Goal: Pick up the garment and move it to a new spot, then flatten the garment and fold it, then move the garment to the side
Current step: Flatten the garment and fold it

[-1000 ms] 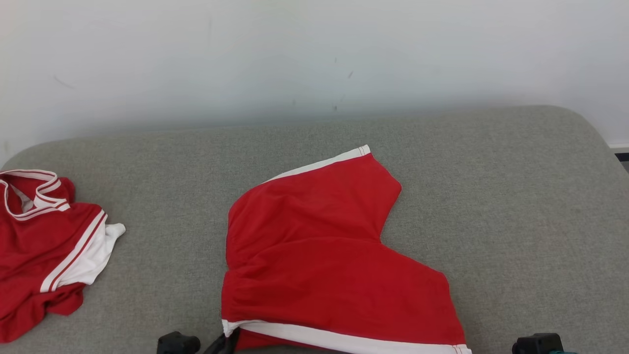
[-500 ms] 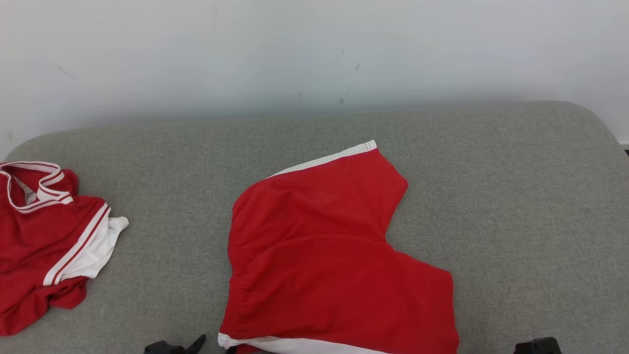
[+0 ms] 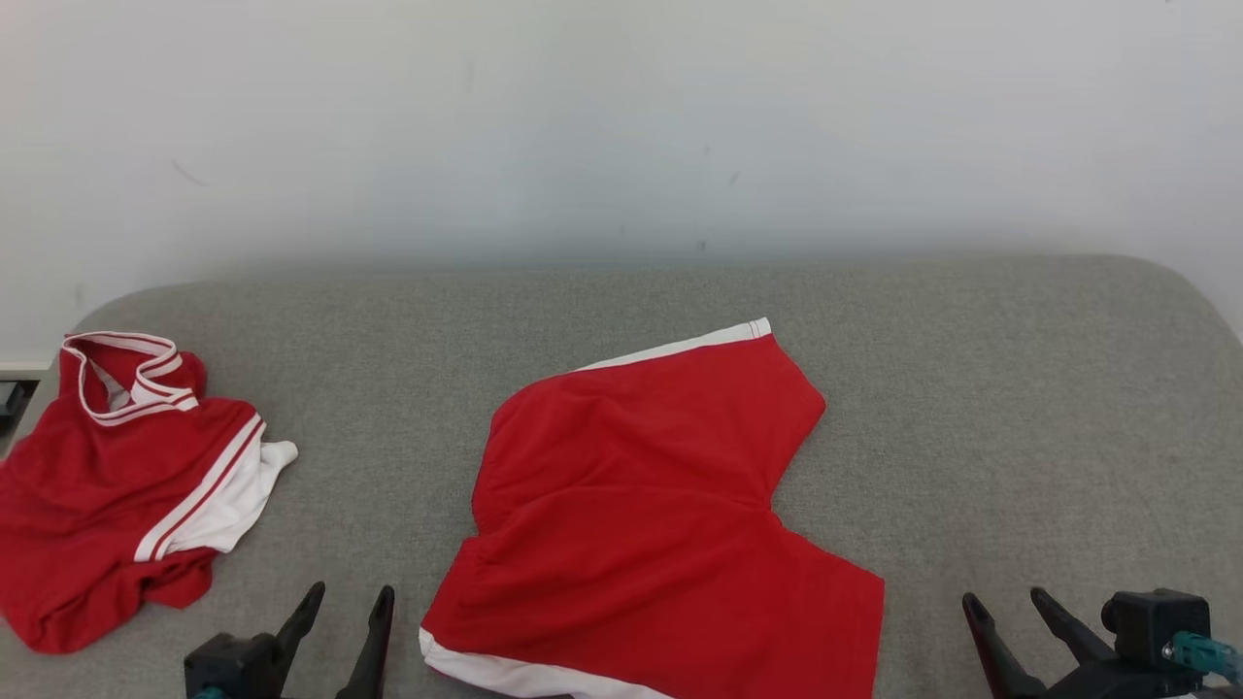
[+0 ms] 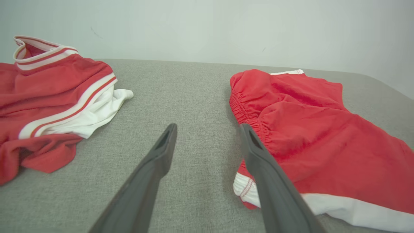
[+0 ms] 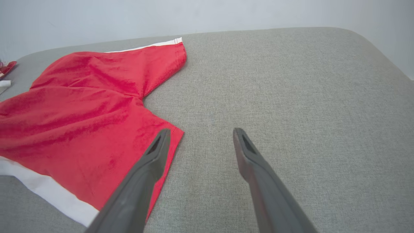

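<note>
The garment (image 3: pixel 660 505) is a pair of red shorts with white side stripes, spread flat on the grey cushion (image 3: pixel 1020 408) at the middle. Its elastic waist (image 4: pixel 245 110) faces left and its two legs point right. My left gripper (image 3: pixel 350 602) stands open at the lower left, just left of the waist corner, holding nothing; in the left wrist view (image 4: pixel 208 132) its right finger overlaps the shorts' edge. My right gripper (image 3: pixel 1005 607) stands open at the lower right, apart from the near leg hem (image 5: pixel 168 142), with bare cushion between its fingers (image 5: pixel 200 134).
A second red garment (image 3: pixel 117 485) with white trim lies crumpled at the cushion's left end, also in the left wrist view (image 4: pixel 48 97). A pale wall (image 3: pixel 621 126) rises behind the cushion. The cushion's rounded right end (image 3: pixel 1165 291) is bare fabric.
Both grippers have let go of the shorts, opened and drawn back from them. The head camera has tilted and shifted, so the whole scene sits lower and further right.
</note>
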Robot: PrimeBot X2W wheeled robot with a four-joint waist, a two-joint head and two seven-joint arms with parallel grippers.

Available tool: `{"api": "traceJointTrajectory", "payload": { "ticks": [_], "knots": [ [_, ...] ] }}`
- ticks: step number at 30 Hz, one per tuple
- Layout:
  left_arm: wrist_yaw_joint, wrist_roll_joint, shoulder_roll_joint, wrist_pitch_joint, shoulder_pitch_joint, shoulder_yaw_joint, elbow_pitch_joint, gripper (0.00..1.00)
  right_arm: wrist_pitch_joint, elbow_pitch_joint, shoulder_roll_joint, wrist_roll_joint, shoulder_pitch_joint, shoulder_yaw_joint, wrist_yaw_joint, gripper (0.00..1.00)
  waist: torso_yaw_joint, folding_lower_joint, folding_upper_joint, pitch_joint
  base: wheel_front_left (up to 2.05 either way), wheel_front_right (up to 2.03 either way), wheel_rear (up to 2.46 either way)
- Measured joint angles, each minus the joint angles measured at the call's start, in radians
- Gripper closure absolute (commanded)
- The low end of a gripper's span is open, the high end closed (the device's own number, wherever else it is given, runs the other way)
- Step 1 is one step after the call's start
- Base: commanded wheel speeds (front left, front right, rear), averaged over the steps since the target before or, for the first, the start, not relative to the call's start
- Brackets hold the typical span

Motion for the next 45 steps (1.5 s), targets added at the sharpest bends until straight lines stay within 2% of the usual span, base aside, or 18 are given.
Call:
{"api": "traceJointTrajectory", "payload": {
  "ticks": [10, 20, 28, 45],
  "knots": [
    [0.092, 0.010, -0.002, 0.000, 0.053, 0.052, -0.117, 0.00, -0.120, -0.007, 0.088, -0.018, -0.033, -0.005, -0.029, 0.00, 0.020, -0.0001, 0.0000, -0.051, 0.00, 0.00, 0.00],
    [0.105, -0.003, -0.022, 0.004, 0.075, 0.103, -0.183, 0.00, -0.208, 0.045, 0.149, -0.043, -0.066, -0.027, -0.045, 0.00, 0.012, -0.0001, 0.0000, -0.090, 0.00, 0.00, 0.00],
    [0.109, -0.017, -0.023, 0.083, 0.118, 0.105, -0.217, 0.00, -0.240, 0.073, 0.177, -0.027, -0.062, -0.098, -0.055, 0.00, -0.011, -0.0001, 0.0000, -0.107, 0.00, 0.00, 0.00],
    [0.118, -0.004, -0.017, 0.196, 0.136, 0.114, -0.298, 0.00, -0.249, 0.082, 0.192, -0.020, -0.053, -0.096, -0.058, 0.00, -0.023, -0.0001, 0.0001, -0.087, 0.00, 0.00, 0.00]
  ]
}}
